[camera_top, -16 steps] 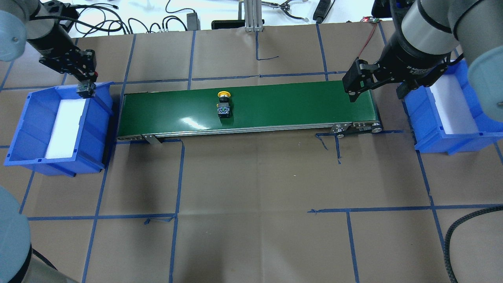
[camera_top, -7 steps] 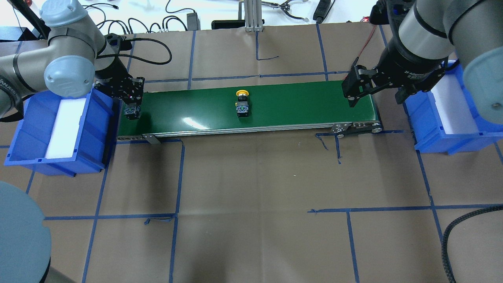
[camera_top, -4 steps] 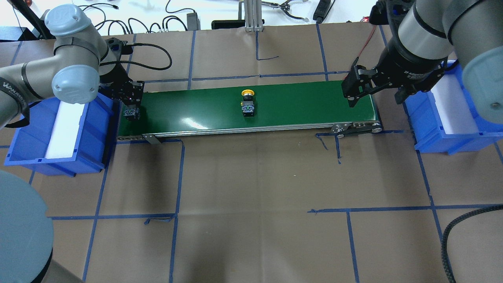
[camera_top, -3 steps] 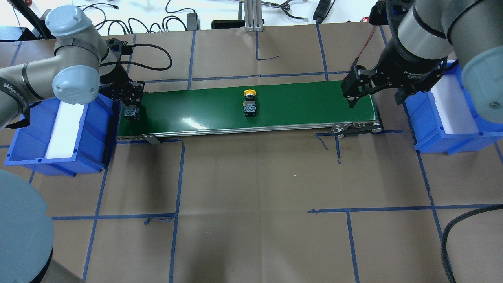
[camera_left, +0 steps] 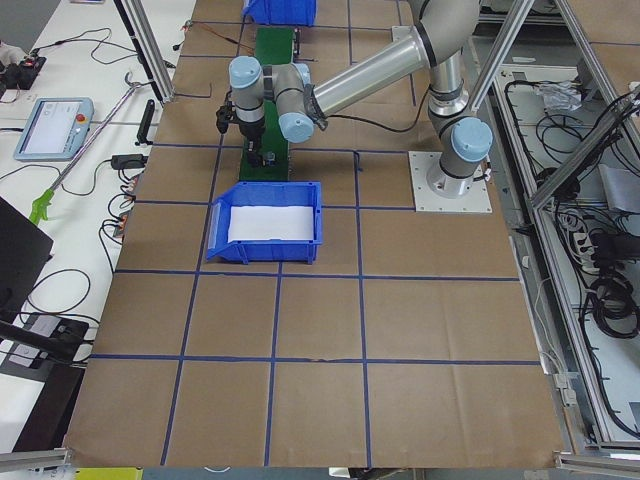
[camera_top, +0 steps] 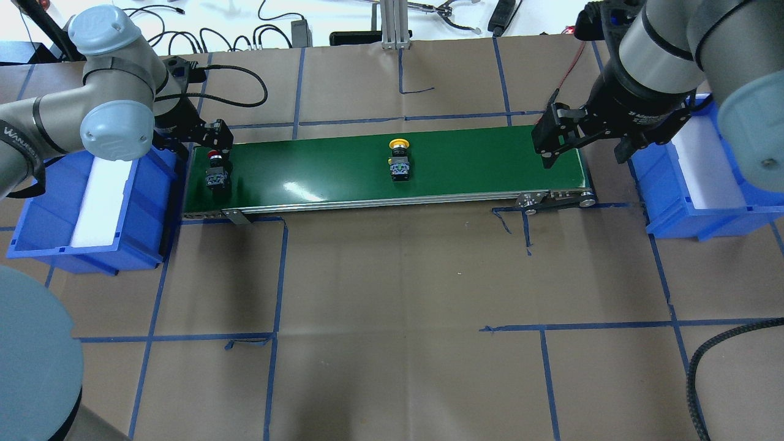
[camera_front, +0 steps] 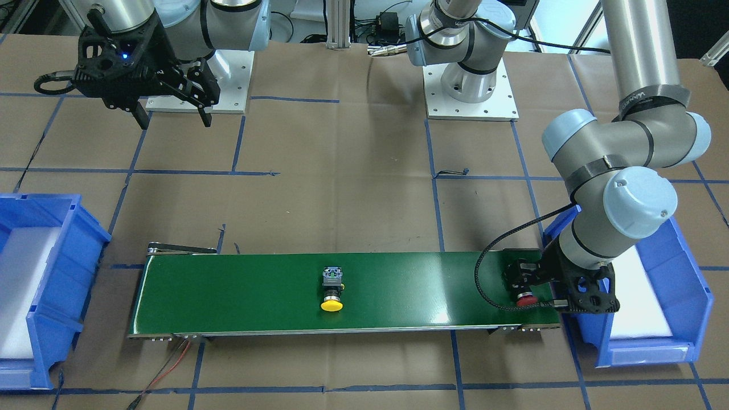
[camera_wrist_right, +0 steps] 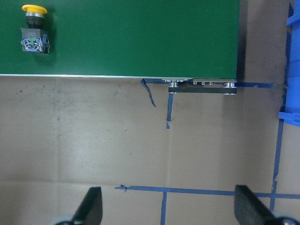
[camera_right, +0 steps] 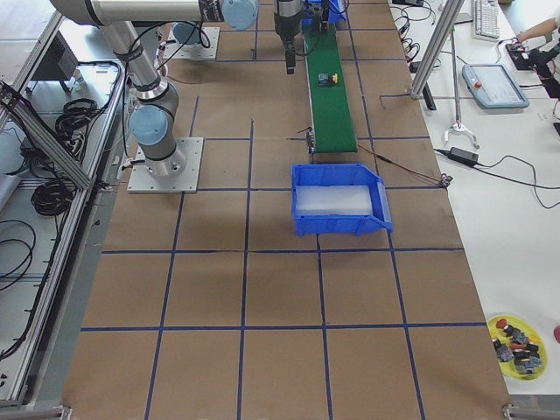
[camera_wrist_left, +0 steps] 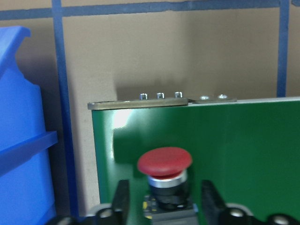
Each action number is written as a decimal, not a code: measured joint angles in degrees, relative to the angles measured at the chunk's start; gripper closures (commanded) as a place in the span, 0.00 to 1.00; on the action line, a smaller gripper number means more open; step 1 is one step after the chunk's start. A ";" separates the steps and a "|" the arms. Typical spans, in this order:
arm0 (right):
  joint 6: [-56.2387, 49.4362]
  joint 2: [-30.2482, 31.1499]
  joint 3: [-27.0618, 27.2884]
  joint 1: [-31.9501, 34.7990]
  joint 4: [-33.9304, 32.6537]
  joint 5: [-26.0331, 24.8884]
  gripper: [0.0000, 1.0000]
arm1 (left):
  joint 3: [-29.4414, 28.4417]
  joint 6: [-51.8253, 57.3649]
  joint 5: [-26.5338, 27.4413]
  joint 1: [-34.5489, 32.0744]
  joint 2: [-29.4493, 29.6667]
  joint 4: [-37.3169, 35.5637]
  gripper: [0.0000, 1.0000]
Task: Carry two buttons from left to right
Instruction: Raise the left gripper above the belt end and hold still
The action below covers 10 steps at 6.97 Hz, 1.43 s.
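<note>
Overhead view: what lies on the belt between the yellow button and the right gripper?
Nothing. In the overhead view the green belt is bare from the yellow button to the open right gripper near the belt's end.

Left arm [camera_front: 638,45]: silver-grey tubes, pale blue-grey round joint caps, black band with lettering near elbow. Thin black cable [camera_front: 478,273] loops off wrist. Left hand [camera_top: 214,150]: black. Right arm [camera_top: 655,37]: same finish; white lettering on black wrist collar, small blue light [camera_front: 124,55]. Right hand [camera_front: 173,117]: black, two slim fingers. Base plates [camera_front: 501,105]: white, square, screws along edges.
</note>
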<state>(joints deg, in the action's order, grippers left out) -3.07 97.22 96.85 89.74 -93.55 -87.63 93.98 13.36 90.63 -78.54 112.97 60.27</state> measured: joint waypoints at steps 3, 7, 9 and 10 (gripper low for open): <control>0.03 0.20 0.00 0.00 0.10 0.00 0.00 | -1.35 -1.58 -0.12 -0.60 -5.76 8.03 0.00; 0.01 0.31 -0.05 0.00 0.14 -0.08 0.00 | -1.44 -8.28 -0.36 -4.46 -16.16 22.27 0.00; 0.07 0.40 -0.01 0.00 0.28 -0.15 0.00 | -1.28 -10.40 -0.08 -7.13 -19.40 25.41 0.00; 0.07 0.40 0.00 0.00 0.32 -0.17 0.00 | -1.13 -10.66 -0.04 -7.45 -20.35 26.10 0.00</control>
<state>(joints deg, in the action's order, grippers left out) -2.99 97.62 96.85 89.74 -93.23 -87.79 92.85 2.70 90.59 -85.99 92.62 86.37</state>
